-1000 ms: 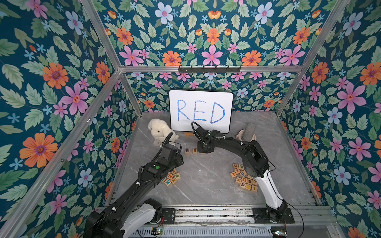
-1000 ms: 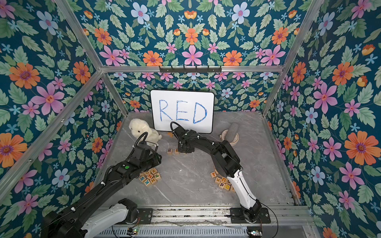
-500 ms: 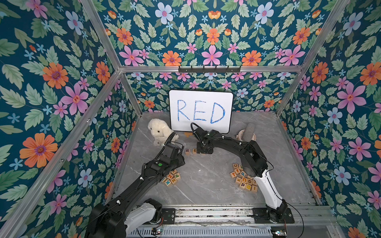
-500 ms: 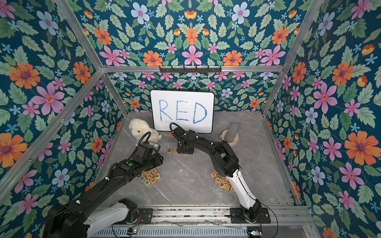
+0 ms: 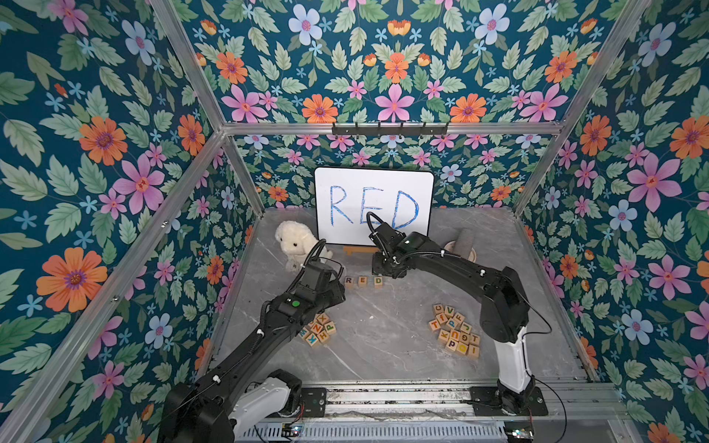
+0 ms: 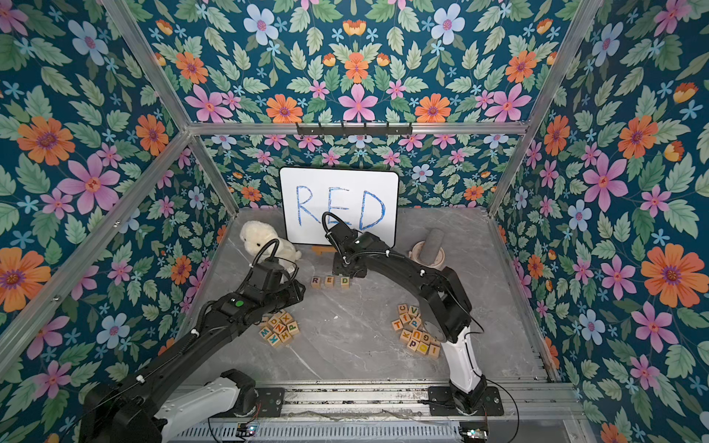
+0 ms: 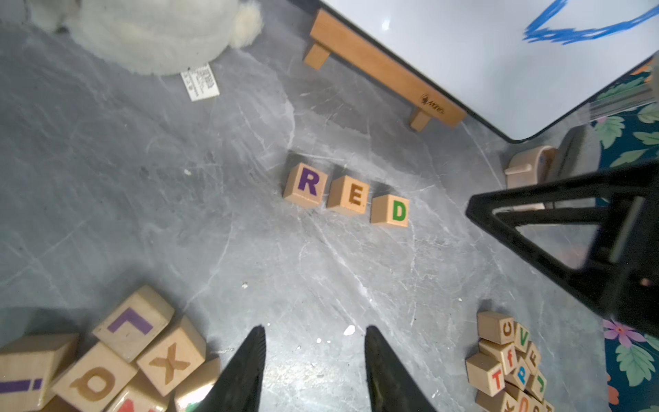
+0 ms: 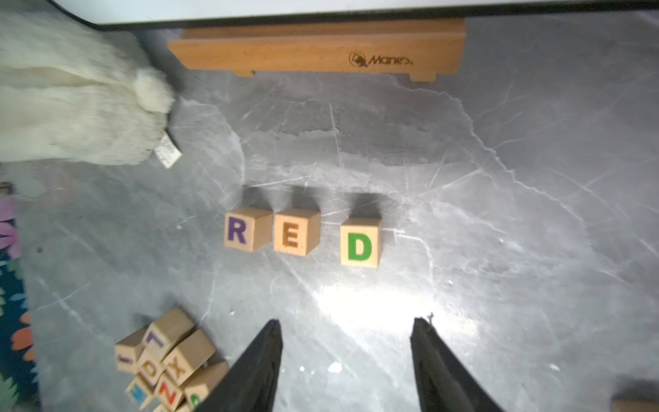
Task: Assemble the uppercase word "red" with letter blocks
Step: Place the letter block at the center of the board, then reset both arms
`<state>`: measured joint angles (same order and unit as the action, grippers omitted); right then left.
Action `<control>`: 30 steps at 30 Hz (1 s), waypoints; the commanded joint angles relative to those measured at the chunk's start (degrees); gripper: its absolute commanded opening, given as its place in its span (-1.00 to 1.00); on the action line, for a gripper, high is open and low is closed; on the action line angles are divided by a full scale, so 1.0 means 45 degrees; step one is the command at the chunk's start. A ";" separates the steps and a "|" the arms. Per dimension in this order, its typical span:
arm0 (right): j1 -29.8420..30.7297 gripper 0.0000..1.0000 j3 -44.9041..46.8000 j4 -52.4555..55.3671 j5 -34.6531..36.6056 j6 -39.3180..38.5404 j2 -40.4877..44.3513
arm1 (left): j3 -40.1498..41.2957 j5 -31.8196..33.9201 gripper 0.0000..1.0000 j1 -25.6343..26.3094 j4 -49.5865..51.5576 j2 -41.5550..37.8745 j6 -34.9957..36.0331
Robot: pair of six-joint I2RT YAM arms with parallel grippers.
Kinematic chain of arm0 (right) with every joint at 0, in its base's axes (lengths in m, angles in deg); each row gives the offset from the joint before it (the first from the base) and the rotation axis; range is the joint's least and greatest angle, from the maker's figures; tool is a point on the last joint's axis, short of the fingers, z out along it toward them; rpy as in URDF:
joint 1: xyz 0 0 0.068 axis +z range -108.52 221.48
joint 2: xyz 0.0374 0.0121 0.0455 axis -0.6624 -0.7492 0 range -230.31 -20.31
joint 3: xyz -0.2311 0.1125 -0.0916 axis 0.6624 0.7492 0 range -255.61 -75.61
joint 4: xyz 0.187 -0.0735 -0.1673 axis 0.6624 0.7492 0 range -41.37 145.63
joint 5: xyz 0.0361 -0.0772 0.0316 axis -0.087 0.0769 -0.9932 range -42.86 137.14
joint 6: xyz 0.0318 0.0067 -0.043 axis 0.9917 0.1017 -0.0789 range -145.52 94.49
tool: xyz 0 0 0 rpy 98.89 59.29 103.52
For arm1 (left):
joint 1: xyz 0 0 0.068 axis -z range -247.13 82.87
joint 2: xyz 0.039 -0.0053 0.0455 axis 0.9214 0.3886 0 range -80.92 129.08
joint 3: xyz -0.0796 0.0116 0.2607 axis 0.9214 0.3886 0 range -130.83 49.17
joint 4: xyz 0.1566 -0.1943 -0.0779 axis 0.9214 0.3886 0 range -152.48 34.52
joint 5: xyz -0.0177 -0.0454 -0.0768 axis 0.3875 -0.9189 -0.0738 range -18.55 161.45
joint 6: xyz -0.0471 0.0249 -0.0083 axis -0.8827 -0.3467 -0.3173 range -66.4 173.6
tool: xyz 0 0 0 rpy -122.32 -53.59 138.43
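Three letter blocks stand in a row on the grey floor: purple R [image 5: 349,281], orange-brown E [image 5: 363,280] and green D [image 5: 378,281]. R [image 8: 242,230] and E [image 8: 294,233] nearly touch. D [image 8: 360,242] sits a small gap to their right. My right gripper [image 8: 346,321] is open and empty, hanging just behind and above D [image 6: 345,281]. My left gripper [image 7: 315,330] is open too, with bare floor between its fingers. It is raised to the left of R [image 7: 306,184], and touches no block.
A white board [image 5: 374,207] with blue handwritten RED stands on a wooden stand [image 8: 317,46] behind the row. A white plush toy [image 5: 297,245] sits at back left, a beige bowl with a grey cylinder in it at back right. Loose block piles lie front left [image 5: 318,330] and front right [image 5: 454,331].
My right gripper has opened, left the D block on the floor beside E, and drawn back and up from it. The left arm has shifted slightly.
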<state>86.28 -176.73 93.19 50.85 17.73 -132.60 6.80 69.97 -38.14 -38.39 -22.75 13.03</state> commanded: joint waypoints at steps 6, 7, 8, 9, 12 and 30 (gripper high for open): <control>0.0094 0.25 0.4977 -0.2834 0.1703 -0.0555 0.6153 | 0.1014 0.0507 0.58 0.0004 -0.3626 -0.1719 0.1321; 0.0069 0.29 0.5865 -0.3350 0.2054 -0.0617 0.7010 | 0.0960 0.0713 0.59 0.0003 -0.3567 -0.1807 0.1670; 0.0079 0.32 0.6782 -0.3862 0.2289 -0.0782 0.7809 | 0.0648 0.1111 0.60 0.0002 -0.2966 -0.1805 0.1906; 0.0080 0.34 0.7462 -0.4220 0.2412 -0.1004 0.8537 | 0.0311 0.1669 0.60 0.0002 -0.2289 -0.1766 0.2044; 0.0085 0.43 0.9355 -0.5009 0.3718 -0.1683 1.0597 | 0.0200 0.3554 0.60 0.0002 -0.1841 -0.2052 0.2128; -0.4256 0.94 1.5011 -0.9836 0.5749 -0.5967 1.6249 | 0.2207 0.7562 0.99 -0.1298 -0.4827 -0.2181 0.3769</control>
<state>71.59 -111.01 51.37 81.67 -11.23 -60.21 15.22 102.19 -42.45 -56.51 -31.54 27.45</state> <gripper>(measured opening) 0.973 0.993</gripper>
